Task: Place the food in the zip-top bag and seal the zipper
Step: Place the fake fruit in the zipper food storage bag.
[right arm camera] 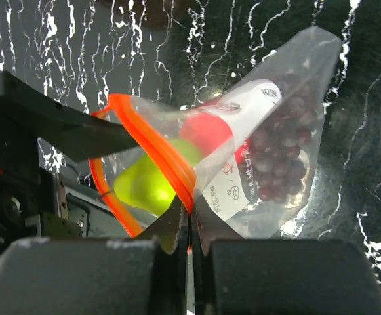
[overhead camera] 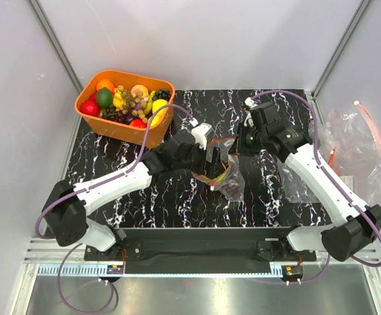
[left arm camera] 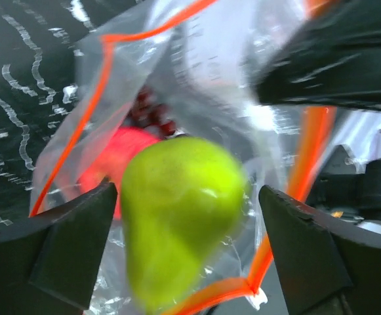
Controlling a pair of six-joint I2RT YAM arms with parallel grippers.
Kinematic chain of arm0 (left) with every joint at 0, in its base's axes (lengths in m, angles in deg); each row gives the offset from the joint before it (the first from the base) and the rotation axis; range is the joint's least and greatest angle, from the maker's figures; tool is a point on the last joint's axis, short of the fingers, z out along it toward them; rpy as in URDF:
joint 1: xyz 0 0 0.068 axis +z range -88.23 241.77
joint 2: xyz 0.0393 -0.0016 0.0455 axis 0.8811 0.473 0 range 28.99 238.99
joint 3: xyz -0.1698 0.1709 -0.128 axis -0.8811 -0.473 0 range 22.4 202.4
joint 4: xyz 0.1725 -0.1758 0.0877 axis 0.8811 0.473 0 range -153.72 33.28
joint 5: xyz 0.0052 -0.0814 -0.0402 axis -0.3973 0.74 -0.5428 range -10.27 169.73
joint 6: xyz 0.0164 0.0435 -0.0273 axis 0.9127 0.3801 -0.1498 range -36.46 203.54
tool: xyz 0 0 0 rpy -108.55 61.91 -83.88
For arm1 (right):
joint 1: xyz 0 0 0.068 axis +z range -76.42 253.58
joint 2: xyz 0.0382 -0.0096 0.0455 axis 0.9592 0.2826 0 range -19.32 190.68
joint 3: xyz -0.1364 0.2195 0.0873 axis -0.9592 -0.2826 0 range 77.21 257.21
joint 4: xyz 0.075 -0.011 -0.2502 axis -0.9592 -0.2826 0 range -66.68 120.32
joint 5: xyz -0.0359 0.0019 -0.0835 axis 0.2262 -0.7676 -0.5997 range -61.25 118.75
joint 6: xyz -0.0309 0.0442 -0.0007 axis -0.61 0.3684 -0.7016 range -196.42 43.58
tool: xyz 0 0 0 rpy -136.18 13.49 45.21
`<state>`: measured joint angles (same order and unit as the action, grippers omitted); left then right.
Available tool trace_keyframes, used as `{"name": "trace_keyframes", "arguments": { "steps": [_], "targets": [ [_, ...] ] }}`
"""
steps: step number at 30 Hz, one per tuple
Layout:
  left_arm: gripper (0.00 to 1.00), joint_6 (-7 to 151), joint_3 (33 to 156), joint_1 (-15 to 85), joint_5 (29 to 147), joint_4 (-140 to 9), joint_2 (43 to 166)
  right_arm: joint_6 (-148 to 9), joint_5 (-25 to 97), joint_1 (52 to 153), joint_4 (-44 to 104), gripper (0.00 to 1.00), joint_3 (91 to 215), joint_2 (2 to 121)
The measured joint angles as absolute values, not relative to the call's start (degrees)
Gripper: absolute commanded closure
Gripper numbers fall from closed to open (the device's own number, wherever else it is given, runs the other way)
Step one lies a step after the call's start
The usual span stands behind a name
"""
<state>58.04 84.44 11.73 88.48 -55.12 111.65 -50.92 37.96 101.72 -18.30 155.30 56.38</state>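
Green pear (left arm camera: 177,216): ungripped between the wide-parted jaws of the left gripper (left arm camera: 187,197), at the mouth of the zip-top bag (right arm camera: 275,85), whose zipper (right arm camera: 157,144) the right gripper (right arm camera: 190,230) pinches tight; red apple (right arm camera: 206,131) and grape bunch (right arm camera: 279,164) inside.

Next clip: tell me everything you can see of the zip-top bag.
The bag is thin clear plastic with an orange-red zipper and a white printed label. It hangs above the black marbled table, mouth open, unsealed. The right end effector is shut on its zipper rim. Inside are dark grapes and a red fruit; a green pear sits at the mouth, between the open fingers of the left end effector.
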Motion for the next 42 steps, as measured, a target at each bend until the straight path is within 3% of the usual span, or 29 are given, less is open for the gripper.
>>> {"name": "trace_keyframes", "arguments": {
  "steps": [17, 27, 34, 36, 37, 38, 39, 41, 42],
  "targets": [
    [0.01, 63.6, 96.1, 13.1, 82.5, -40.0, 103.3, -50.9, 34.4, 101.7, -20.6, 1.00, 155.3, 53.4],
    [0.01, 64.0, 96.9, 14.7, 78.7, -32.6, 105.1, -51.1, 33.7, 101.7, -20.7, 1.00, 155.3, 52.0],
    [0.12, 63.3, 94.8, 14.7, 77.6, -33.4, 111.2, -51.0, 33.8, 101.7, -20.6, 1.00, 155.0, 51.9],
    [0.22, 63.0, 94.2, 14.7, 76.6, -33.8, 112.8, -51.0, 33.8, 101.7, -20.6, 1.00, 154.8, 51.8],
    [0.32, 62.9, 93.9, 14.7, 76.0, -33.9, 113.5, -51.0, 33.9, 101.7, -20.6, 1.00, 154.7, 51.7],
    [0.59, 62.7, 93.6, 14.7, 75.5, -33.9, 114.0, -51.0, 33.9, 101.7, -20.6, 1.00, 154.6, 51.6],
    [0.77, 62.4, 93.5, 14.7, 75.1, -33.9, 114.4, -51.0, 33.9, 101.7, -20.6, 1.00, 154.5, 51.5],
    [1.00, 62.7, 93.5, 14.7, 74.9, -34.0, 114.9, -51.0, 33.9, 101.7, -20.6, 1.00, 154.3, 51.1],
    [1.00, 62.7, 93.5, 14.7, 75.0, -34.0, 114.9, -51.0, 33.9, 101.7, -20.6, 1.00, 154.3, 51.0]
  ]
}}
